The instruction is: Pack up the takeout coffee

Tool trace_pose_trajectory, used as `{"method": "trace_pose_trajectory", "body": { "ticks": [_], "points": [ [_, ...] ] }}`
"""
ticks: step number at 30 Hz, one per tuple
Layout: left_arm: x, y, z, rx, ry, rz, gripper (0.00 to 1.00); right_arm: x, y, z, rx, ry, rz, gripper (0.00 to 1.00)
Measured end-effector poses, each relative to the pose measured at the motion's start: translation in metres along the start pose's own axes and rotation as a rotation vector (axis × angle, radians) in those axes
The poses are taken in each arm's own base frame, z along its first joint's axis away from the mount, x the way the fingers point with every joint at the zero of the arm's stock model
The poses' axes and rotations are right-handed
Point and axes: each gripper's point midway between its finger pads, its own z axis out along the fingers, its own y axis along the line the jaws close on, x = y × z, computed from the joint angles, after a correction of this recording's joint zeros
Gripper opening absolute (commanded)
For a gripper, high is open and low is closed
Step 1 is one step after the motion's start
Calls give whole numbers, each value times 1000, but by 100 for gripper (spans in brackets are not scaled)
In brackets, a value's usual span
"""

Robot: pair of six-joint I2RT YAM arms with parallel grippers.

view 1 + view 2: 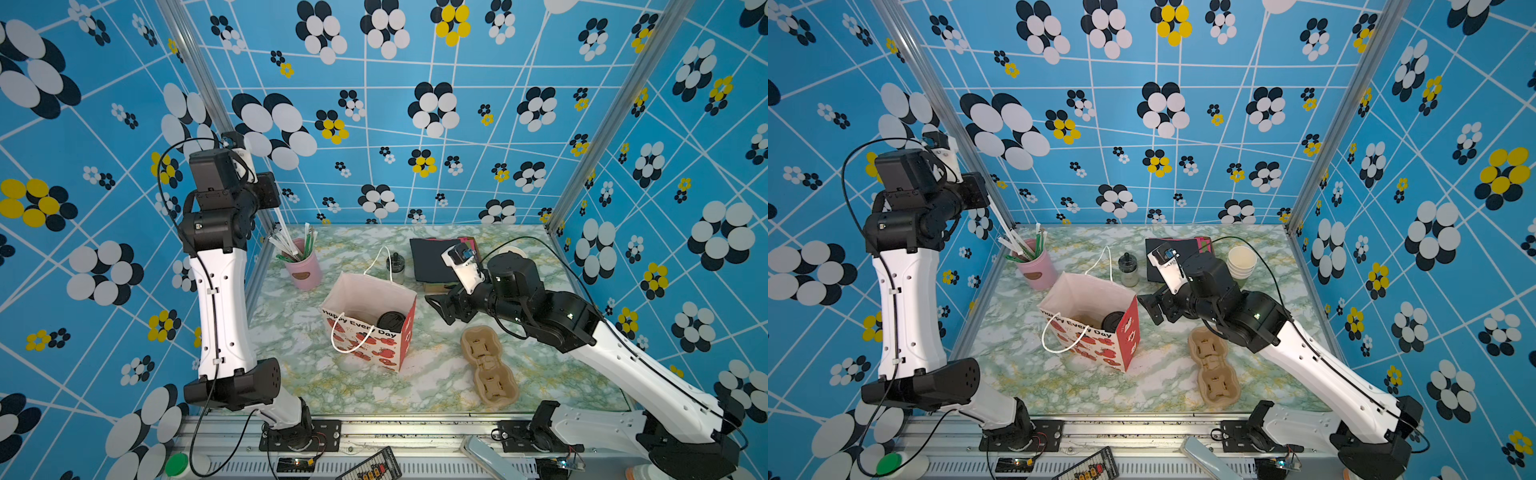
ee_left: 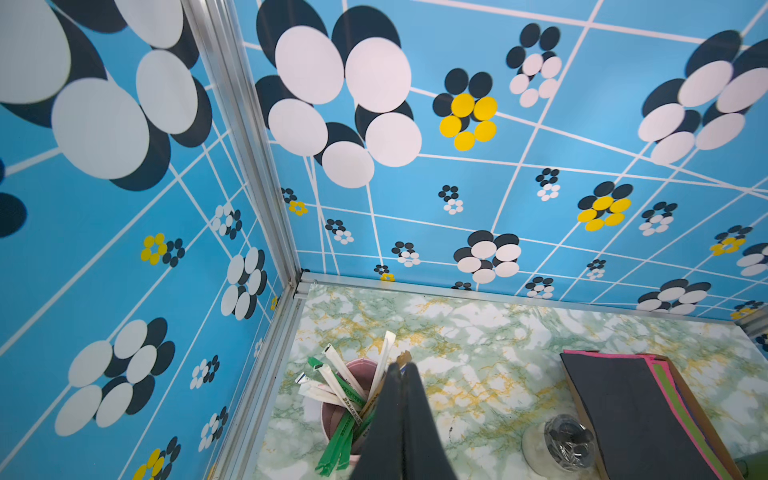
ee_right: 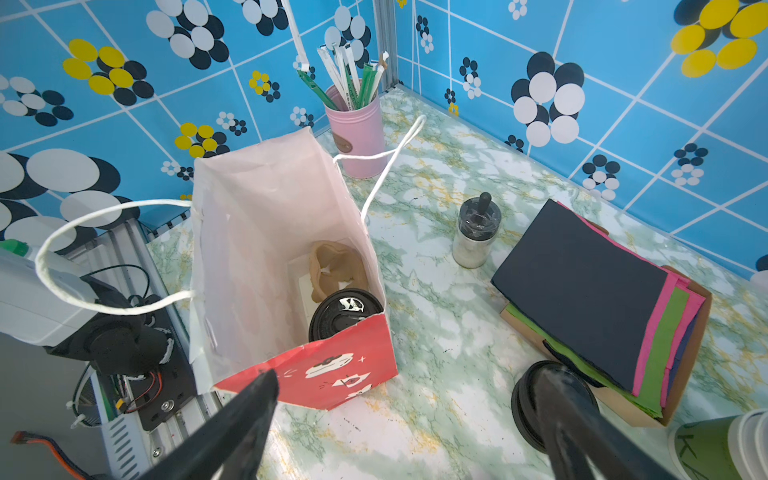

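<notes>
One coffee [image 1: 390,322] [image 3: 341,312], black lid up, sits deep inside the bag [image 1: 365,291] [image 3: 257,232], against its red side panel and touching a brown pulp insert [image 3: 332,266]. The bag stands open about mid-counter [image 1: 332,395], with its handles hanging outward.

The right pincer [image 1: 437,309] [image 3: 407,386] hovers just beside that red panel, on the side toward the right edge, its jaws spread wide and holding nothing. A stack of lids [image 3: 521,401] lies just under it.

The left pincer [image 2: 401,368] hangs high over the far left corner, above the pink cup [image 1: 305,268] [image 2: 332,411] of straws, with its jaws pressed together and a white straw between them.

A pulp tray [image 1: 488,365] lies toward the front right corner. A jar [image 1: 395,266] and a paper stack [image 1: 432,259] sit near the far edge.
</notes>
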Motion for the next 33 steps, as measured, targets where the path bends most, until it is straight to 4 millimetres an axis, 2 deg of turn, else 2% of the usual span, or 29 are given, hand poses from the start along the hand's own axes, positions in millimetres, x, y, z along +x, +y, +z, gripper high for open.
{"method": "trace_pose_trajectory", "body": {
  "ticks": [7,13,18,22,25,33],
  "points": [
    [-7,-60,-53,147,-34,42,0,-4,0,-8,0,-22,3,99],
    [1,-116,-90,305,-32,85,0,-10,-4,-21,18,-57,6,99],
    [7,-145,-110,390,-26,112,0,-11,-8,-32,36,-80,8,99],
    [12,-154,-122,422,-29,122,0,-8,-10,-35,48,-79,8,99],
    [28,-152,-121,420,-2,126,0,-4,-11,-33,52,-71,8,99],
    [87,-148,-93,400,101,122,0,-1,-14,-32,70,-60,7,99]
  ]
}}
